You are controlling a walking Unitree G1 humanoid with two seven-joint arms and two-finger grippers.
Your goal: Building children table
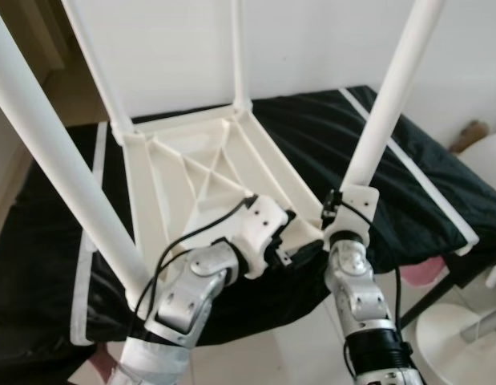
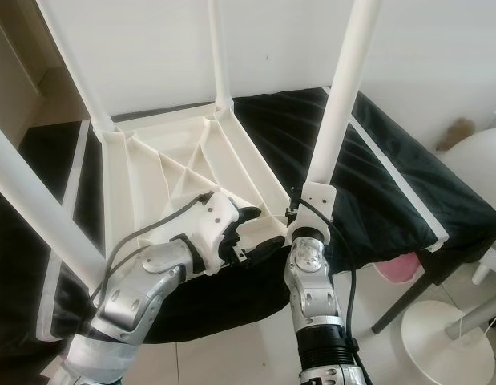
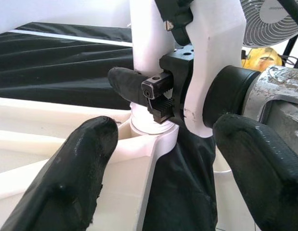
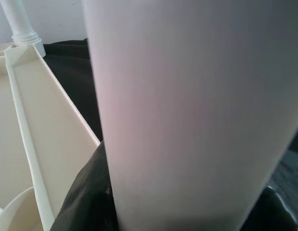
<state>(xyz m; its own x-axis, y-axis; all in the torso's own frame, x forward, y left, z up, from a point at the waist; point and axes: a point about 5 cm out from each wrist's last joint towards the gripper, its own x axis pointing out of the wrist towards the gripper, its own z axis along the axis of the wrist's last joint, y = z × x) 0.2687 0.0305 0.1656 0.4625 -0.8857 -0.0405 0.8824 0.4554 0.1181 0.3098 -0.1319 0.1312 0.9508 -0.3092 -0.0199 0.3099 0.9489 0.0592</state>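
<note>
A white children's table (image 1: 191, 172) lies upside down on a black cover, with its legs pointing up. At the table's near right corner, my right gripper (image 1: 344, 210) is shut on the base of the near right leg (image 1: 388, 104). That leg (image 4: 187, 110) stands very close in the right wrist view. My left gripper (image 1: 292, 237) is open at the same corner. In the left wrist view its fingers (image 3: 91, 178) straddle the corner socket (image 3: 153, 137), one over the table's underside and one outside the rim.
The black cover (image 1: 424, 176) drapes over a dark-legged table against a white wall. A white round seat (image 1: 488, 160) and its round base (image 1: 456, 337) stand on the tiled floor at the right. A fan (image 3: 271, 21) is behind.
</note>
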